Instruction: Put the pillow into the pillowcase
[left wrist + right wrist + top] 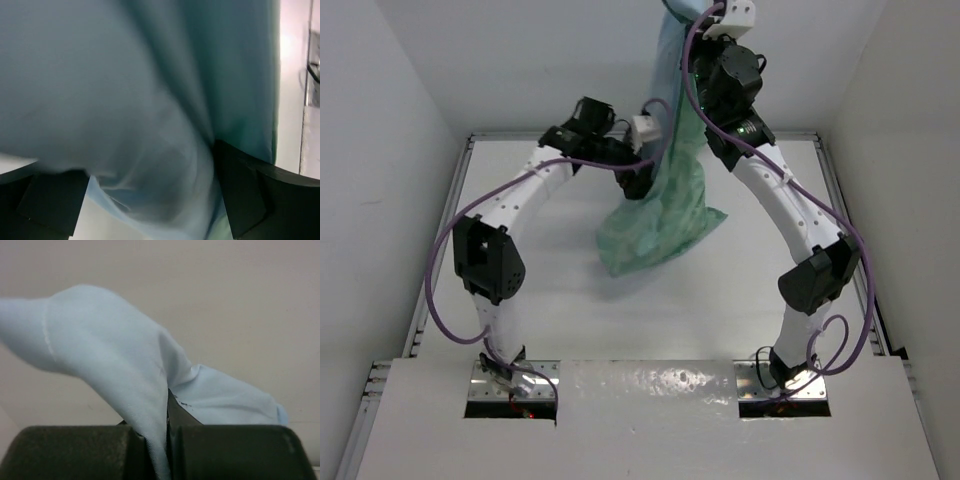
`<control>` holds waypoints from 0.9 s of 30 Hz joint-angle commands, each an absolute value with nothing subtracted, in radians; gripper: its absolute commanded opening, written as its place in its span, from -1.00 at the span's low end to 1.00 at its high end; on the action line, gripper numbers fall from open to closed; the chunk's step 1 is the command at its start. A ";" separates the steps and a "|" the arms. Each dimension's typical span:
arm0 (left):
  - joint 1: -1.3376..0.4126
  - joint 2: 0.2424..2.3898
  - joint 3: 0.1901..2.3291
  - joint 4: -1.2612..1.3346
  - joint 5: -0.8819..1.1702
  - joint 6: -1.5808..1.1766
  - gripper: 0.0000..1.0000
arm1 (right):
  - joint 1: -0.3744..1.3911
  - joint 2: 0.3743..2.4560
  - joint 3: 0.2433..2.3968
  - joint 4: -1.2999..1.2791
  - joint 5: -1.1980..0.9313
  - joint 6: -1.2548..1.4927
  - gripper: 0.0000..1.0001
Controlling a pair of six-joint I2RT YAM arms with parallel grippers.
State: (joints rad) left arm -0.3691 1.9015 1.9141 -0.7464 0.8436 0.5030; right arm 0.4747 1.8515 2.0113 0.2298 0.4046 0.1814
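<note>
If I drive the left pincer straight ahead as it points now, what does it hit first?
The pillowcase: its blue fabric hangs right in front of the open left pincer, likely touching it.

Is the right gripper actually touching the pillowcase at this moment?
Touching. The right wrist view shows the right gripper shut, with a fold of the light blue pillowcase pinched between its two fingers.

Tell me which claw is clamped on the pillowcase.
The right claw, raised high, is shut on the pillowcase; the left claw stands open against the fabric.
</note>
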 commanded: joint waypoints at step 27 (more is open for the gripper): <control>-0.296 1.959 1.843 -0.896 0.975 0.666 0.98 | 0.456 1.801 1.996 0.258 0.362 0.078 -1.00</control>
State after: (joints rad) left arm -0.3470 1.9369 1.7382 -0.6346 0.9298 0.3889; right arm 0.4538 1.8397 1.9282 0.1658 0.4034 0.0860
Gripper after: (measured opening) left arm 0.710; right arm 0.009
